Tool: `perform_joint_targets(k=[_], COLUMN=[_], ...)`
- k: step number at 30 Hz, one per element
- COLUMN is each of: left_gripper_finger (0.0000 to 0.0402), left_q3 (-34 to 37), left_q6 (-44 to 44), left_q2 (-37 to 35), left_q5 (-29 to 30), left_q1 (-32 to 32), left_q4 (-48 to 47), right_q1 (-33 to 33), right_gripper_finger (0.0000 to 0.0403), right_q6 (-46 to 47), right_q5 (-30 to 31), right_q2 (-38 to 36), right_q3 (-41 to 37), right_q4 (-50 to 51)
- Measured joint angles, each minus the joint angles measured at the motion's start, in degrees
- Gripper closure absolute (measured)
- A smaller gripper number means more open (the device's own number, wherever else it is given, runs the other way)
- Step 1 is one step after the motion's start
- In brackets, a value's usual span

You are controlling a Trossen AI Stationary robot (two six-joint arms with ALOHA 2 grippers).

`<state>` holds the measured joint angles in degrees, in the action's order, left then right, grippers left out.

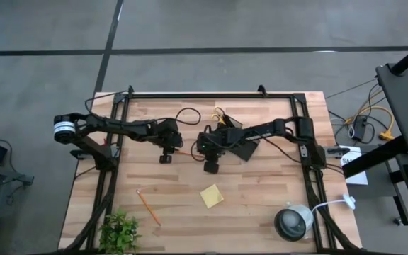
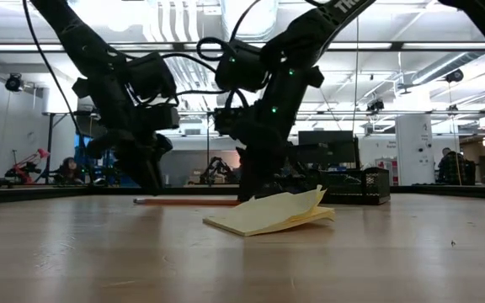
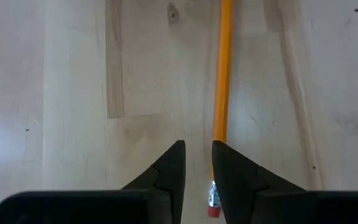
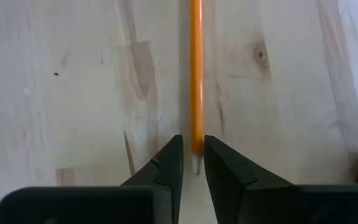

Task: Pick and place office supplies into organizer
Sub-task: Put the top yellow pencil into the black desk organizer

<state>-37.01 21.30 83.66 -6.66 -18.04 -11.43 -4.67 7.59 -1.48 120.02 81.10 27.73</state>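
Observation:
An orange pencil lies flat on the wooden table between my two grippers. My left gripper stands over its eraser end, fingers a narrow gap apart; the shaft runs under one fingertip. My right gripper, also narrowly open, has the sharpened point in the gap between its fingertips. In the high view the left gripper and the right gripper sit mid-table. The black organizer is partly hidden under the right arm. My left gripper comes slanting down over the pencil near its eraser end; one fingertip covers the shaft, and I cannot tell whether it touches. My right gripper's fingers stand on either side of the pencil's point, along the pencil; I cannot tell whether they touch it.
A second pencil and a yellow sticky-note pad lie nearer the front. Yellow-handled scissors lie at the back by the organizer. A round lamp stands at the front right and a green plant at the front left.

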Motion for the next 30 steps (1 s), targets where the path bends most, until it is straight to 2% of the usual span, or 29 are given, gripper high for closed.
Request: perform_joint_targets(k=[5,13,21,30], left_gripper_finger=[0.0337,0.0337,0.0337,0.0337], left_q3=[0.00,0.02,0.02,0.66], left_q6=[0.00,-0.02,-0.07,-0.09], left_q2=[0.02,0.02,0.03,0.04], left_q5=[0.00,0.01,0.01,1.33], left_q1=[-0.05,-0.11,-0.37,-0.39], left_q4=[0.08,0.77,0.73,0.45], right_q1=[0.00,0.00,0.00,0.00], right_gripper_finger=[0.0366,0.0368,0.0392,0.0394], right_q6=[-0.54,0.18,1.01,1.42], right_q5=[0.10,0.09,0.09,0.02], right_q2=[-0.54,-0.62,-0.47,1.28], right_q3=[-0.22,-0.24,-1.23,-0.90], right_q4=[3.53,2.51,0.15,-0.76])
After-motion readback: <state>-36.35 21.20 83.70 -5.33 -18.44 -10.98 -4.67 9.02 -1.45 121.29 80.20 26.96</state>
